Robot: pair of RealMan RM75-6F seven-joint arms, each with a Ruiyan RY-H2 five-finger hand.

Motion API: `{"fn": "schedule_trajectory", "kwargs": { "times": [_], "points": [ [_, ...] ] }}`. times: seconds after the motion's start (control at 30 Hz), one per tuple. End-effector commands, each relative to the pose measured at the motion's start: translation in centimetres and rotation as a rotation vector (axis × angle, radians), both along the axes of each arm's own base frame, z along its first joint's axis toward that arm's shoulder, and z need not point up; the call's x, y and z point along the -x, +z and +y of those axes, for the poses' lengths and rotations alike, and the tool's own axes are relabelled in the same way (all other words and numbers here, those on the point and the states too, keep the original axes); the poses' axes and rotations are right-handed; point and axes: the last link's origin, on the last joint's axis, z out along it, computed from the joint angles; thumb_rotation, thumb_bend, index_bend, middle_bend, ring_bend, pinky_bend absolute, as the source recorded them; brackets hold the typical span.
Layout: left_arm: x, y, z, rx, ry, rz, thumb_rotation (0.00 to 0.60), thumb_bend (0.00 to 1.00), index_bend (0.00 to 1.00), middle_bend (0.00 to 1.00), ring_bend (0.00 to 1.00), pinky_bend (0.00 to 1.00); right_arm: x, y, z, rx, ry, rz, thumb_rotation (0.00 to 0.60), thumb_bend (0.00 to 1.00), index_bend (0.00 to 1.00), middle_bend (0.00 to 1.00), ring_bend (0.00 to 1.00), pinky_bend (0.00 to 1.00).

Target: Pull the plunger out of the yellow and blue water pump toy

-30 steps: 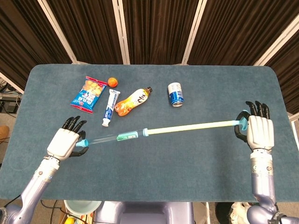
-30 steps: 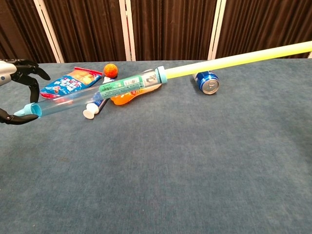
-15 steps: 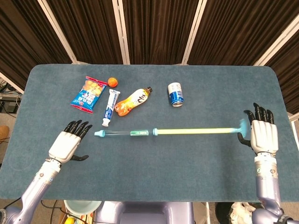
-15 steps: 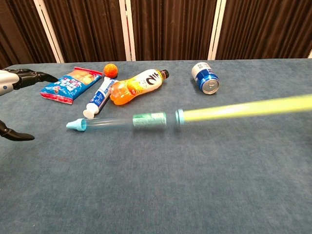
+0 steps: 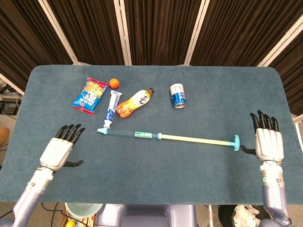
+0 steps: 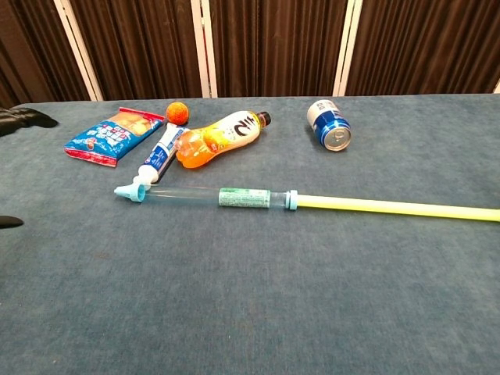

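The water pump toy lies flat on the table: a clear barrel (image 5: 128, 135) (image 6: 207, 196) with a blue nozzle at its left end, and the yellow plunger rod (image 5: 196, 139) (image 6: 391, 207) drawn far out to the right, ending in a blue T-handle (image 5: 235, 142). My left hand (image 5: 59, 150) hovers open left of the nozzle, apart from it; only its fingertips (image 6: 23, 119) show in the chest view. My right hand (image 5: 268, 142) is open just right of the handle, holding nothing.
Behind the pump lie a toothpaste tube (image 5: 110, 109), an orange drink bottle (image 5: 133, 102), a snack bag (image 5: 90, 94), a small orange ball (image 5: 113, 83) and a blue can (image 5: 177, 95). The nozzle rests against the toothpaste cap.
Both hands let go of the pump, which dropped from mid-air onto the table. Each hand drew back toward the near edge, fingers spread.
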Motion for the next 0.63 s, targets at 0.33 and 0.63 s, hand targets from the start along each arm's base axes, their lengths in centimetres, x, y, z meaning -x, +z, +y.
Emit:
{"fn": "schedule_trajectory", "kwargs": {
  "times": [0.33,0.63],
  "points": [
    [5.2,5.3,-3.6,-0.184,0.098,-0.028,0.600,0.04,0.00,0.00,0.00,0.04,5.4,1.2,8.1,0.037,0.186,0.037,0.600,0.16,0.07,0.00,0.00,0.00],
    [6.7,6.7,-4.6,-0.222,0.128,0.000,0.600,0.04,0.00,0.00,0.00,0.01,6.4,2.1,9.5,0.082,0.187,0.033,0.600,0.16,0.05,0.00,0.00,0.00]
  ]
}}
